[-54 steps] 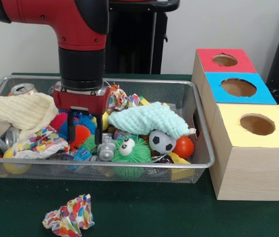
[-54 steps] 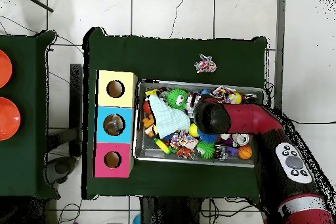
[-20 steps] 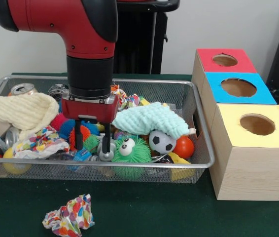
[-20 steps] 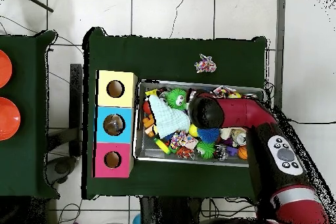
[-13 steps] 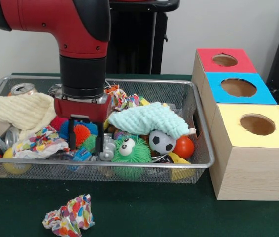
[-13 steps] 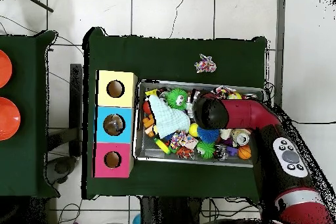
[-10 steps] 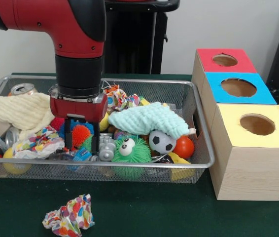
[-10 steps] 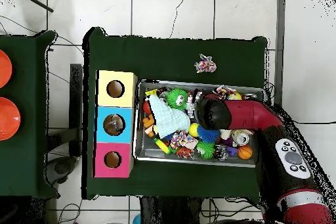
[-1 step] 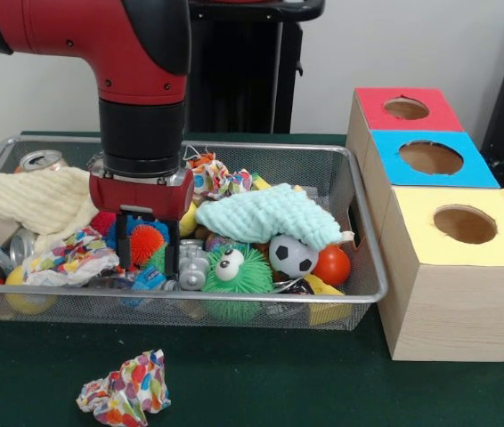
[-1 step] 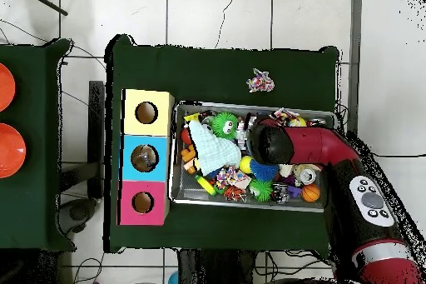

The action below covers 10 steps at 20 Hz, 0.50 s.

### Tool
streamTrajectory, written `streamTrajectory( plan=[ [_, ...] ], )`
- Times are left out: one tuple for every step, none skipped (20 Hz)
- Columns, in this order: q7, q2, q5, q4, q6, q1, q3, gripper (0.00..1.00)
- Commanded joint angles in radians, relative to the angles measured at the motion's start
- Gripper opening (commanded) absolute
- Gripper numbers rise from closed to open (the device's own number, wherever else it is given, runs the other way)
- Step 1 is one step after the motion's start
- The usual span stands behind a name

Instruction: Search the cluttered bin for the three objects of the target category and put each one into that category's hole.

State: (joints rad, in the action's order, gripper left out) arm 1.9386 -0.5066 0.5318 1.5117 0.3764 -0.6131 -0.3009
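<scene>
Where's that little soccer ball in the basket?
In the front view, the soccer ball sits toward the right end of the wire basket, just under the mint green cloth, between the green fuzzy toy with eyes and an orange ball.

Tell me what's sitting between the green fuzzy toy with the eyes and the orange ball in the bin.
A small soccer ball sits between the green fuzzy toy and the orange ball, shown in the front view.

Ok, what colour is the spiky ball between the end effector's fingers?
Orange-red spiky ball, seen best in the front view.
</scene>
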Motion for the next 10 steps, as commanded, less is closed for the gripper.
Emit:
streamTrajectory(
  plan=[
    [-0.037,0.031,0.049,0.009,-0.024,0.003,-0.035,1.0],
    [-0.038,0.031,0.049,0.009,-0.023,0.003,-0.035,1.0],
    [-0.039,0.031,0.048,0.009,-0.023,0.001,-0.037,1.0],
    [-0.04,0.032,0.048,0.009,-0.024,0.0,-0.038,1.0],
    [-0.039,0.032,0.048,0.009,-0.024,0.0,-0.038,1.0],
    [-0.039,0.032,0.049,0.009,-0.025,0.001,-0.037,1.0],
    [-0.038,0.032,0.048,0.009,-0.025,0.001,-0.037,1.0],
    [-0.037,0.031,0.048,0.009,-0.025,0.002,-0.036,1.0],
    [-0.035,0.031,0.048,0.01,-0.026,0.002,-0.036,1.0],
    [-0.033,0.03,0.048,0.01,-0.028,0.003,-0.034,1.0]
  ],
)
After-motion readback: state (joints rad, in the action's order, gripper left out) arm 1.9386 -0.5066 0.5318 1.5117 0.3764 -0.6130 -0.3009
